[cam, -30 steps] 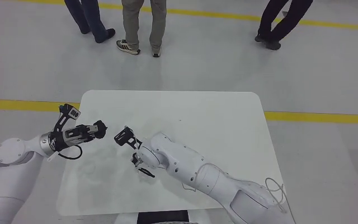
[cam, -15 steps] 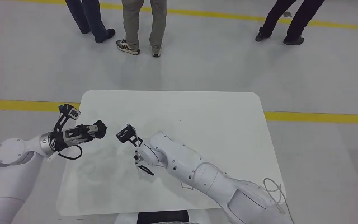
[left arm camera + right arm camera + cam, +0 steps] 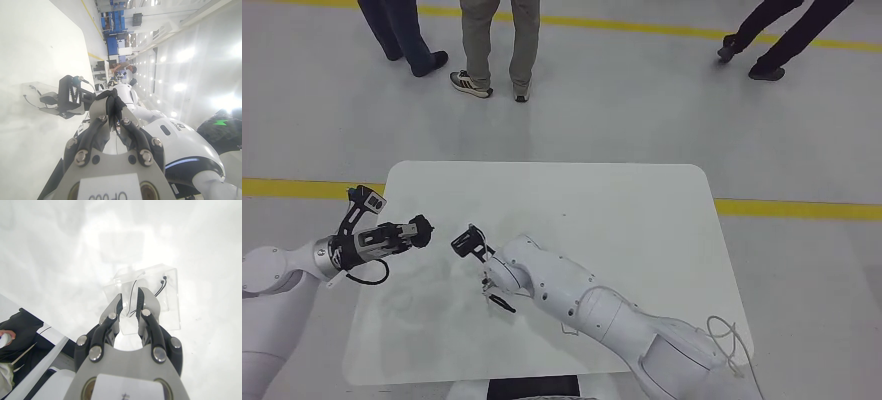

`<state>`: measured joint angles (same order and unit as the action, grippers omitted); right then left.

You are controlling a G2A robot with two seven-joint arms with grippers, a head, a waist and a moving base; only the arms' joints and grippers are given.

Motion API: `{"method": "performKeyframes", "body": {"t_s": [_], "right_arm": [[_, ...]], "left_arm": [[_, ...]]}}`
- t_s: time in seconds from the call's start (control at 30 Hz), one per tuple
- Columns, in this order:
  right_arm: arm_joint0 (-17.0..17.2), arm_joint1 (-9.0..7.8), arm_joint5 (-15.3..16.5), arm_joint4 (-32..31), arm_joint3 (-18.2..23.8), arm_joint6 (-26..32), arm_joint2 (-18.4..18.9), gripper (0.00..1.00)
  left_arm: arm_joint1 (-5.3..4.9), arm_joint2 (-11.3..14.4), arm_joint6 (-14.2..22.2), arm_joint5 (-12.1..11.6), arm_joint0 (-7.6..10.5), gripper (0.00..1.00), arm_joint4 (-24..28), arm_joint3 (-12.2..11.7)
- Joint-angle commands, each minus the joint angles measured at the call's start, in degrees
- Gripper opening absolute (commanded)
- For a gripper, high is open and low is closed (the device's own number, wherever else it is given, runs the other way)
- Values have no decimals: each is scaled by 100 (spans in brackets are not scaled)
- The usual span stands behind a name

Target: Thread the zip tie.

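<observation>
Ideally the right claw (image 3: 130, 294), partly open above the clear box (image 3: 174, 298) on the bench (image 3: 47, 247), drops straight down so one zip tie (image 3: 133, 285) sits squarely between its pads before closing; the thin strand could slip. The left claw (image 3: 113, 98) hangs nearby, pressed together; whether it pinches anything I cannot tell.
</observation>
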<state>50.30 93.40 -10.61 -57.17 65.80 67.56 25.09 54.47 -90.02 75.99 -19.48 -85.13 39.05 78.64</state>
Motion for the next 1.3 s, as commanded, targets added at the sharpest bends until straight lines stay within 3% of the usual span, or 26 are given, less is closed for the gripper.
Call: {"method": "performKeyframes", "body": {"t_s": [0.0,0.7,1.27], "right_arm": [[-25,34,11,-21,-76,19,-23,19],[-225,440,166,-124,-791,61,-154,21],[-289,696,97,-483,-1075,145,-217,18]], "left_arm": [[0,0,0,0,0,0,0,0],[0,0,0,0,0,0,0,0],[0,0,0,0,0,0,0,0]]}}
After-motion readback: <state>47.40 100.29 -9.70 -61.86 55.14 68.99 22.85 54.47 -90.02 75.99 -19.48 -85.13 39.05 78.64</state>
